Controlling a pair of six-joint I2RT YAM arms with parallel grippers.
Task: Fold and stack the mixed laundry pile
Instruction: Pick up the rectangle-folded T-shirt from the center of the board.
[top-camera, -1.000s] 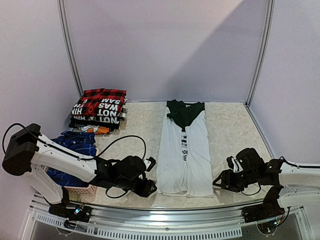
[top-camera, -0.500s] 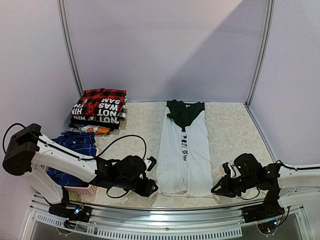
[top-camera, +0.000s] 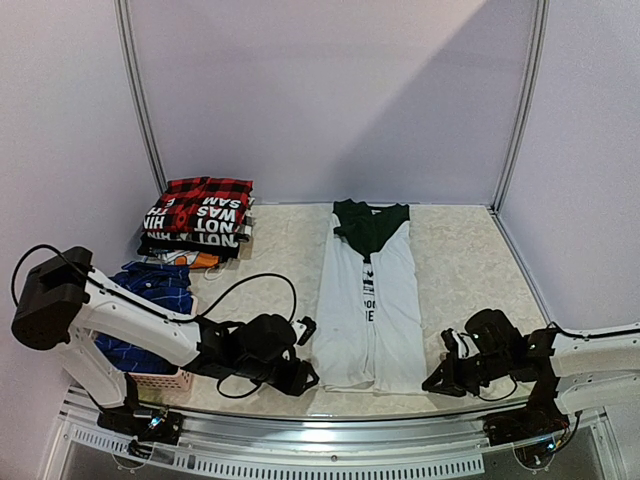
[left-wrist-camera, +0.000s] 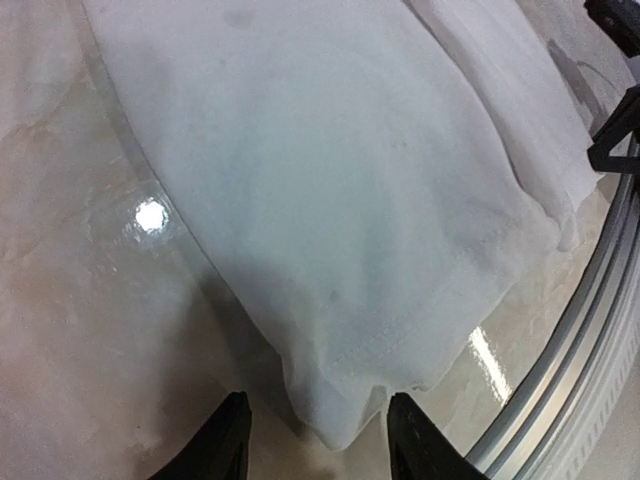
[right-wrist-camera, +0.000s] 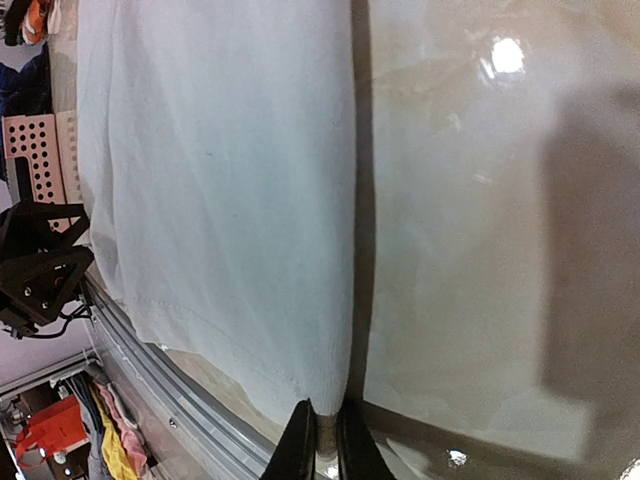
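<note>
The right end effector pinches narrowly on the near hem corner of the white T-shirt, which lies in a long strip mid-worktop. The left end effector straddles the other corner, jaws apart. A folded stack is done; the blue plaid shirt waits in the basket.

Two arms work at one table: left arm and right arm, one gripper apiece, left gripper and right gripper, two fingers on each. One white T-shirt. One stack of folded garments, one red plaid shirt on top; the pieces beneath cannot be counted. One pink basket, one blue plaid piece showing in it. Two poles, left pole and right pole.
</note>
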